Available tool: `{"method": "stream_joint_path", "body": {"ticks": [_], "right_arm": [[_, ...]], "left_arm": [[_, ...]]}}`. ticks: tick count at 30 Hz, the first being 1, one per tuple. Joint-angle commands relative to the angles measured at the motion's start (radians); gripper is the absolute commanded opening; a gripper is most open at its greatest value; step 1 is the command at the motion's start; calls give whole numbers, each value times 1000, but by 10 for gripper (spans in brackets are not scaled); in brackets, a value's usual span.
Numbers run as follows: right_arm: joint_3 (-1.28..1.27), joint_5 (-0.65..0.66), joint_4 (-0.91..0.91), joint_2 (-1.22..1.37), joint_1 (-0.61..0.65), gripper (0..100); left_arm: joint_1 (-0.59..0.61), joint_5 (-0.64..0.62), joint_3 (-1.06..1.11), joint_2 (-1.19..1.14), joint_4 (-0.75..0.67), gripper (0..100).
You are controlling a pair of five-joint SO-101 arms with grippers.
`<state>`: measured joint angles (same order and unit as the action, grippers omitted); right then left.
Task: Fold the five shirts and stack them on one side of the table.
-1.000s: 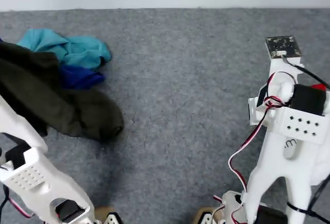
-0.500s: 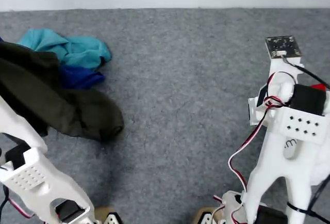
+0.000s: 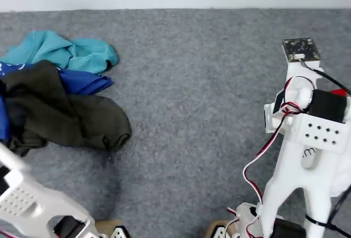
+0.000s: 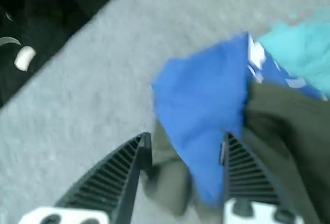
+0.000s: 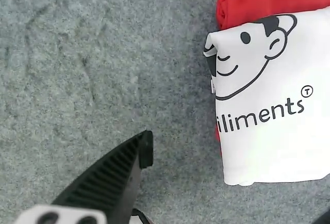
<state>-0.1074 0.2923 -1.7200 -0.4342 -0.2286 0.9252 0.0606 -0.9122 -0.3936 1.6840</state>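
Two-arm shirt folding, picking stage. On the grey table (image 3: 208, 84) three unfolded shirts lie heaped at the far left: a teal shirt (image 3: 71, 51) at the back, a blue shirt (image 3: 88, 82) under it, and an olive shirt (image 3: 71, 118) draped over the blue one. The left arm (image 3: 27, 205) stands just near this heap; the right arm (image 3: 310, 150) stands at the right side.

The left wrist view adds the detail at the heap. The left gripper (image 4: 185, 141) has its fingers spread, with a fold of the blue shirt and some olive cloth lying between them, apparently not clamped.

The right wrist view adds the stack below the right arm: a folded white shirt (image 5: 268, 105) resting on a folded red shirt (image 5: 258, 2), of which the high view catches a red edge. The right gripper (image 5: 234, 182) hangs over it with fingers wide apart, holding nothing.

Judged progress: two shirts done, three remaining. The next move calls for pinching one shirt alone, free of the overlapping olive cloth, and drawing it to the bare middle for flattening.
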Motion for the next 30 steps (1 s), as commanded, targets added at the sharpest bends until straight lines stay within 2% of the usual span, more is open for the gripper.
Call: {"method": "stream_joint_path", "body": {"ticks": [1,8,12,17,20,25,30], "right_arm": [[3,12,13,-21,7,527],[-25,14,13,-21,5,527],[-68,14,53,-24,5,527],[-75,14,54,-30,7,527],[-75,14,54,-30,7,527],[-75,14,54,-30,7,527],[-75,14,54,-30,7,527]], "left_arm": [[-115,-20,56,64,75,221],[-345,-15,383,138,75,221],[-437,63,542,140,43,220],[-445,61,665,132,-180,218],[-450,61,756,77,-264,217],[-436,66,774,-80,-278,206],[-476,68,773,-169,-279,42]]}}
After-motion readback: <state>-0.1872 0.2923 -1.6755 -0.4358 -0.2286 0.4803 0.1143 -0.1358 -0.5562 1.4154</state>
